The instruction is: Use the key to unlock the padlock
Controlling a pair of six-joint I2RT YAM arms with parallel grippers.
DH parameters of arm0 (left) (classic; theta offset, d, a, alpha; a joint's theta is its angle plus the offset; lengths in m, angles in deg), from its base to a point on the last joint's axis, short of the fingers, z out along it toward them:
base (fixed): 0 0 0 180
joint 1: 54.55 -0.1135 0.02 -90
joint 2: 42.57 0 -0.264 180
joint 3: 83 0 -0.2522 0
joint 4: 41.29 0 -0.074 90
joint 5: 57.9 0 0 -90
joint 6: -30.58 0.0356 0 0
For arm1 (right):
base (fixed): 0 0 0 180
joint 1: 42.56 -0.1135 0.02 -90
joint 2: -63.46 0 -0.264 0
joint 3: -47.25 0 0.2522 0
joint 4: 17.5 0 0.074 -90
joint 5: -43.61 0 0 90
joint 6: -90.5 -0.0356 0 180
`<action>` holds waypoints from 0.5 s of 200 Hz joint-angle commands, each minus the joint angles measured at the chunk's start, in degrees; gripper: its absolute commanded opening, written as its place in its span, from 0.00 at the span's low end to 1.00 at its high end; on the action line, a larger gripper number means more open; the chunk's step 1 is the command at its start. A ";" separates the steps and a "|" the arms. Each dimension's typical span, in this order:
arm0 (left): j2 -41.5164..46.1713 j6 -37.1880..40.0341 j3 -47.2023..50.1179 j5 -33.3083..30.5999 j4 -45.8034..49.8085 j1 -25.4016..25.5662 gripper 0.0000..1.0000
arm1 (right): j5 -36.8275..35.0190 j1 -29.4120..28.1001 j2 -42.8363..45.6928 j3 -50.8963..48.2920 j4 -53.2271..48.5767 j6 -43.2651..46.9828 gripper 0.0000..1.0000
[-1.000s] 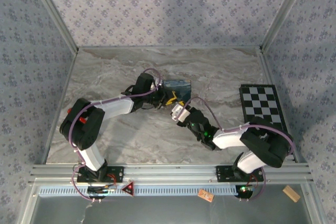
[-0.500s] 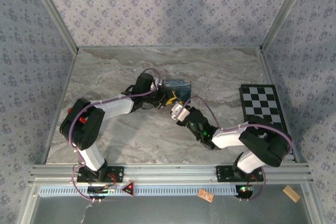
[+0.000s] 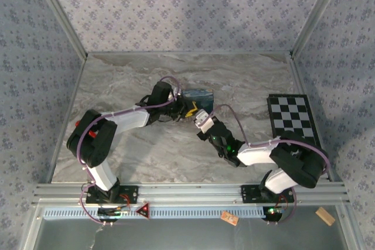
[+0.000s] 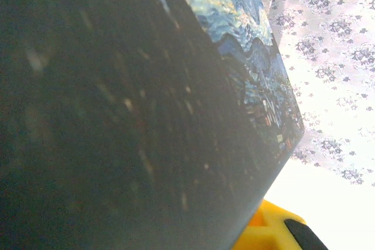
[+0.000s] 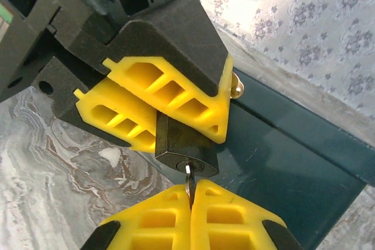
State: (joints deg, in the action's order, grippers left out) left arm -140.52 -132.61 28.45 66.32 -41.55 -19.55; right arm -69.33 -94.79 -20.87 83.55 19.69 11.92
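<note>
The padlock (image 5: 186, 155) is found near the middle of the table (image 3: 117, 80), just beside the blue box (image 3: 198, 94). Its dark body is clamped between the yellow fingers (image 5: 176, 95) of the left gripper (image 5: 184, 139), so that gripper is seen clenched on it. Most of the metal loop is hidden by those fingers. The key (image 5: 188, 174) is seated in the keyhole on the padlock's near face. Its other end is pinched by the right gripper (image 5: 191, 194), whose two pads are pressed together around it. In the top view the two grippers are seen tip to tip in front of the box. In the left wrist view the box's dark side and painted top are seen close up.
</note>
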 commanded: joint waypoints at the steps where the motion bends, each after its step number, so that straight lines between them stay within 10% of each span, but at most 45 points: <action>1: -0.05 0.26 -0.20 1.82 -4.64 0.35 0.00 | -0.24 0.19 1.83 1.67 -4.22 -7.49 0.02; 100: -0.96 -0.14 0.39 1.38 -6.98 0.59 0.00 | 8.47 2.82 3.37 0.37 -6.34 -32.64 0.00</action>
State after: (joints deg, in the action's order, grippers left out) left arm -140.63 -132.59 28.87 66.32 -44.52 -19.29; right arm -63.49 -92.39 -17.40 84.63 13.47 -13.53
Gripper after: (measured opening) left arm 0.125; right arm 0.065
